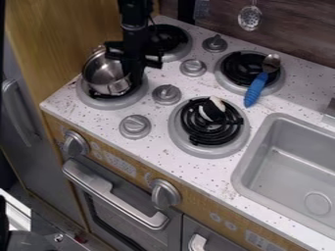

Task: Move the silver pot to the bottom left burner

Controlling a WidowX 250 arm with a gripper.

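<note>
- Far left: grey door (42,162) with a vertical handle, beside the wood side panel (62,39).
- Front panel, left: grey knob (76,143), oven handle (118,196) just below it.
- Silver pot (105,73): over the bottom left burner (105,104), toward its back-left side, open top up. Can't tell if the base sits flat on the coil.
- Claw (134,73): hangs down at the pot's right side, arm coming in from the top edge. Can't tell if it's released, clenched or grasping the pot; black on black there.
- Table (150,147): white, speckled. Four grey knobs on it, in a slanting line between the left and right burners.
- Front panel, middle: second grey knob (165,193), near the right end of the oven handle.
- Top left burner (184,48): behind the claw, partly hidden by the arm.
- Bottom right burner (190,143): small black-and-white item (212,109) on the back part of its coil.
- Top right burner (227,84): blue-handled spoon (256,90) lies across its right side, handle end toward the front.
- Back wall: slotted utensil (250,18) hangs there.
- Right: grey sink (281,169) set into the table, round drain at its bottom.
</note>
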